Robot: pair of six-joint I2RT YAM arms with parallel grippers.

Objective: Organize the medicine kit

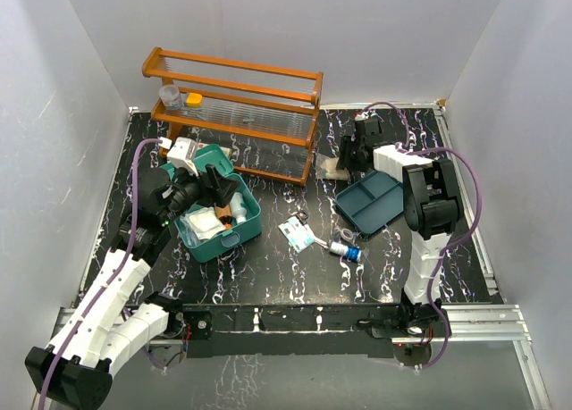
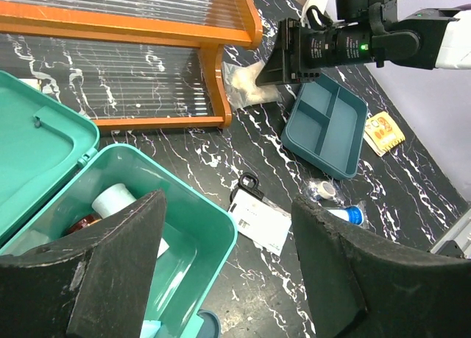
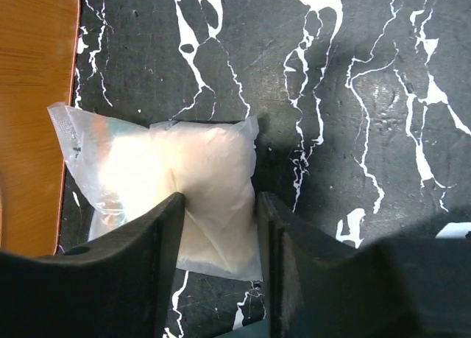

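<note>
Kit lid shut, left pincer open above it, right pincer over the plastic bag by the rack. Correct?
No: the medicine kit lid is open, per the left wrist view. The rest is right: left pincer open above it, right pincer over the plastic bag by the rack.

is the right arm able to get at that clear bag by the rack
Probably yes: its jaws stand open astride the bag, nothing covering it, though the rack sits close beside.

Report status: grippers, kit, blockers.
Left gripper open above the open kit. Right gripper open, straddling a plastic bag beside the rack. Nothing blocking the kit.
</note>
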